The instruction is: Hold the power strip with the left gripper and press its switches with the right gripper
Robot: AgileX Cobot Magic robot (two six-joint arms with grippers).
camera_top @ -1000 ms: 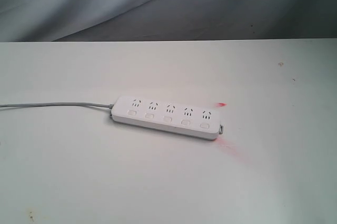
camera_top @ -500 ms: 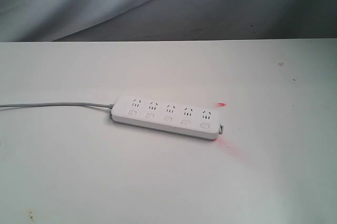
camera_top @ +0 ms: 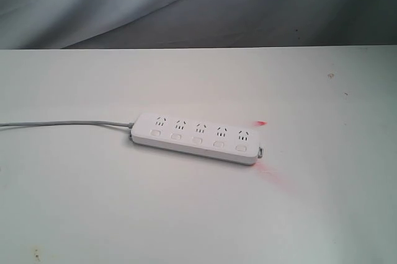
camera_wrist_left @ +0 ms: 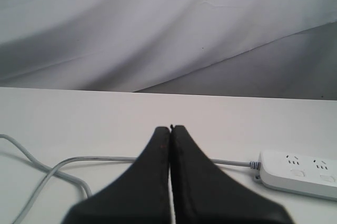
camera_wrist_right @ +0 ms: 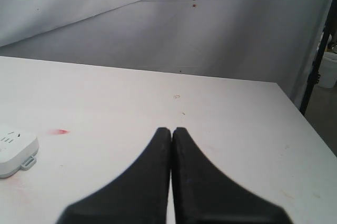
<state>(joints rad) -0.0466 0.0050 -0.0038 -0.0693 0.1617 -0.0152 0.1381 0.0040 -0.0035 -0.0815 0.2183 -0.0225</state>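
Observation:
The white power strip [camera_top: 197, 137] lies flat near the middle of the white table [camera_top: 93, 214], its five switches [camera_top: 196, 140] in a row along the near side. Its grey cord [camera_top: 62, 123] runs off to the left. No arm shows in the exterior view. In the left wrist view my left gripper [camera_wrist_left: 171, 128] is shut and empty, above the cord [camera_wrist_left: 105, 158], with the strip's cord end [camera_wrist_left: 300, 174] off to one side. My right gripper [camera_wrist_right: 171, 129] is shut and empty over bare table, the strip's far end [camera_wrist_right: 16, 150] well apart from it.
A grey and white cloth backdrop [camera_top: 186, 4] hangs behind the table's far edge. Red marks [camera_top: 262, 123] stain the table beside the strip's right end. The table's right edge [camera_wrist_right: 305, 124] drops off, with a dark stand [camera_wrist_right: 316, 66] beyond it.

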